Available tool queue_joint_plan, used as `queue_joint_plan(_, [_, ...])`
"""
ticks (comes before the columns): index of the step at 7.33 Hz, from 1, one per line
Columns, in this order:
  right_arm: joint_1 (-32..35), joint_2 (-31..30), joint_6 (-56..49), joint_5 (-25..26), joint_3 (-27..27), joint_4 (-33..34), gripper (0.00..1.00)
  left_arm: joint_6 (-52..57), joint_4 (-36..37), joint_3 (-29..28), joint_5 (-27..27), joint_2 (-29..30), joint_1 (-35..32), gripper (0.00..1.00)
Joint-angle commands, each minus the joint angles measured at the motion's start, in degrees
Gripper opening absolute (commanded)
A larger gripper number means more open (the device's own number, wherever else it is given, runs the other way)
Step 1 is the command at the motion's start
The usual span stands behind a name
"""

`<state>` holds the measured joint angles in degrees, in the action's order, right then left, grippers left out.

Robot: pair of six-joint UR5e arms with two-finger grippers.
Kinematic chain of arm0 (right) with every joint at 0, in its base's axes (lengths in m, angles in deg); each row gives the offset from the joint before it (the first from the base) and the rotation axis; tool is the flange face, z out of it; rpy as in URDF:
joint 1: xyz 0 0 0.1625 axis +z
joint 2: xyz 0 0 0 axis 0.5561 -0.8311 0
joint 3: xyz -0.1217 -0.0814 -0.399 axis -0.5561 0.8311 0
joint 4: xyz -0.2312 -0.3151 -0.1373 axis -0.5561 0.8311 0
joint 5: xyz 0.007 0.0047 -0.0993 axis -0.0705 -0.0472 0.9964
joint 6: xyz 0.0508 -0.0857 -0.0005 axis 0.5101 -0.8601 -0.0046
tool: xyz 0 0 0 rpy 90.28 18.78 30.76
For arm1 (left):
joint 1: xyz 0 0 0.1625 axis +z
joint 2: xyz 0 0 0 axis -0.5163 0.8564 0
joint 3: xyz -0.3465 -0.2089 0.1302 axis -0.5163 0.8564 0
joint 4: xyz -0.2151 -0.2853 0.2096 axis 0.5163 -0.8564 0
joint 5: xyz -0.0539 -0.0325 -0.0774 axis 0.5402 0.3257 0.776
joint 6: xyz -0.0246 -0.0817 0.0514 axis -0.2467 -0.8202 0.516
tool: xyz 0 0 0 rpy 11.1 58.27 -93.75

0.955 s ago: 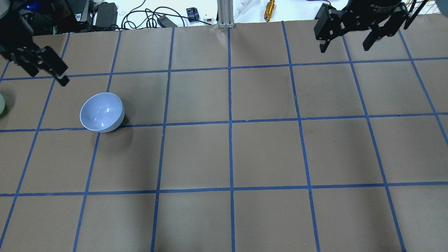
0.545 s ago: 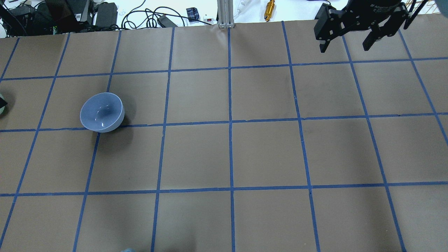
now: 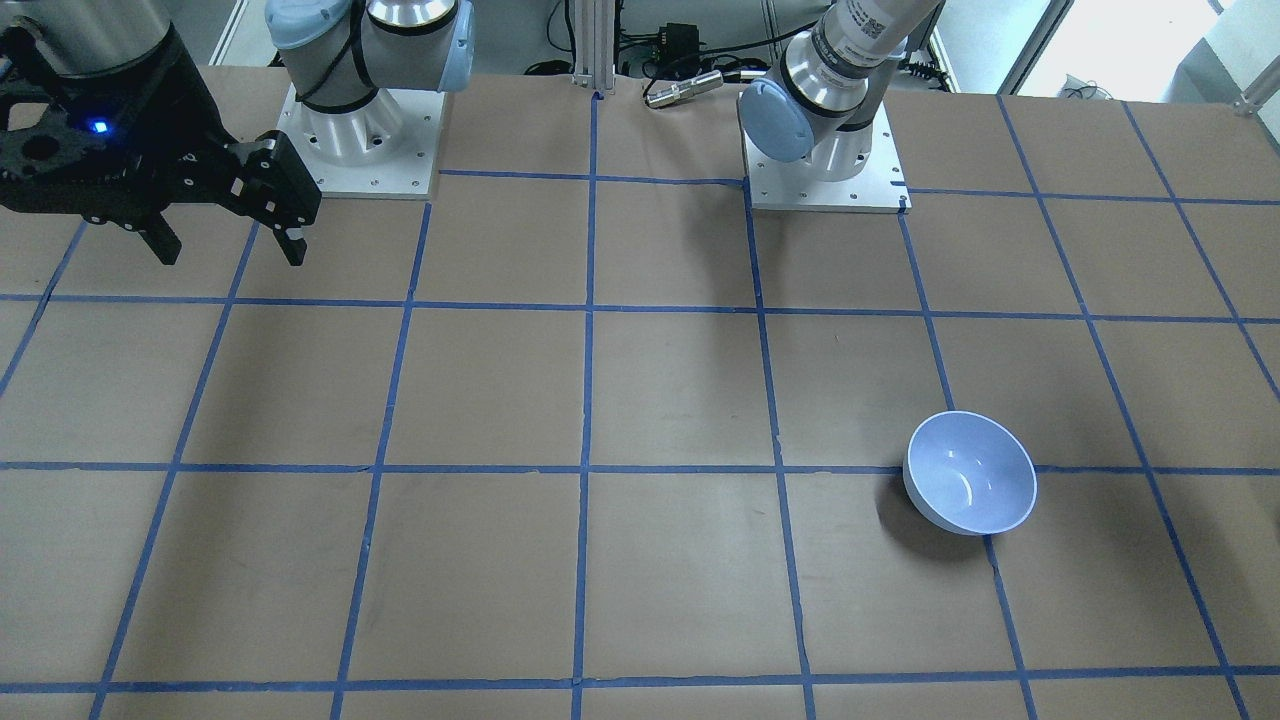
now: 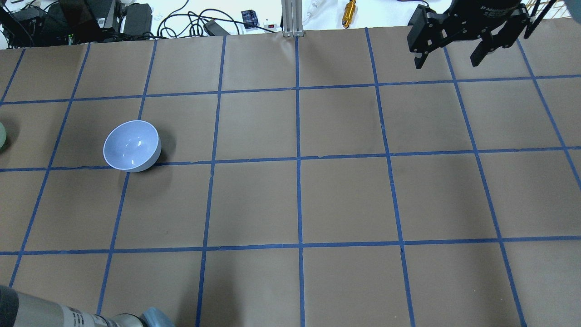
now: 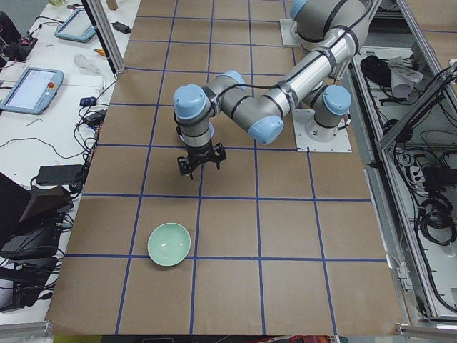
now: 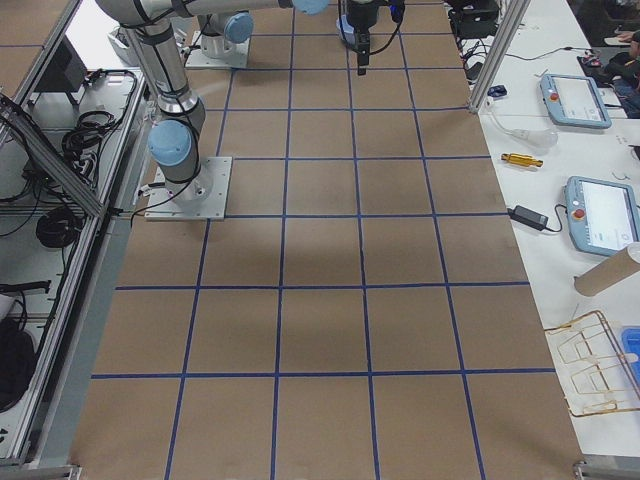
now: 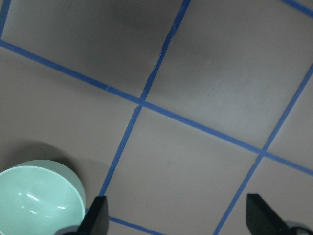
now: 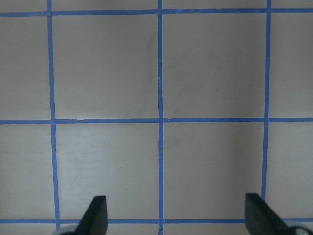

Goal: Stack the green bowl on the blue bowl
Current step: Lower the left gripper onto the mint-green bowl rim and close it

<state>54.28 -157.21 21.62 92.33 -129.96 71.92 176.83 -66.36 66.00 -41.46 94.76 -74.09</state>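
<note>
The green bowl (image 5: pixel 169 244) stands upright near the table's left end; only a sliver of it shows at the overhead view's left edge (image 4: pixel 1 136). The blue bowl (image 4: pixel 132 145) stands upright and empty, about a grid square to its right, also in the front view (image 3: pixel 970 472). My left gripper (image 5: pixel 200 166) hangs open and empty above the table beside the green bowl, which shows at the wrist view's lower left (image 7: pixel 36 196). My right gripper (image 4: pixel 449 56) is open and empty, high at the far right.
The table (image 4: pixel 299 200) is brown paper with a grid of blue tape. Cables and boxes (image 4: pixel 136 18) lie past its far edge. My left arm's elbow (image 4: pixel 68 313) juts in at the overhead view's bottom left. The arm bases (image 3: pixel 825 170) stand on the robot's side.
My left gripper has left the overhead view's upper left and gone off the left edge. The left arm's elbow has come in at the bottom left. The right arm and the blue bowl have not moved.
</note>
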Motion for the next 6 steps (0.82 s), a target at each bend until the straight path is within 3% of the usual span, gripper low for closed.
queue_joint_plan(1, [0.0,0.0,0.0,0.0,0.0,0.0,1.0,10.85,4.08,-5.72,2.74,9.35,5.27,1.0])
queue_joint_plan(2, [0.0,0.0,0.0,0.09,0.0,0.0,1.0,18.1,4.25,-8.19,7.28,12.96,7.12,1.0])
queue_joint_plan(6, [0.0,-0.09,0.0,0.0,0.0,0.0,1.0,24.32,4.87,-16.38,11.44,25.1,8.64,1.0])
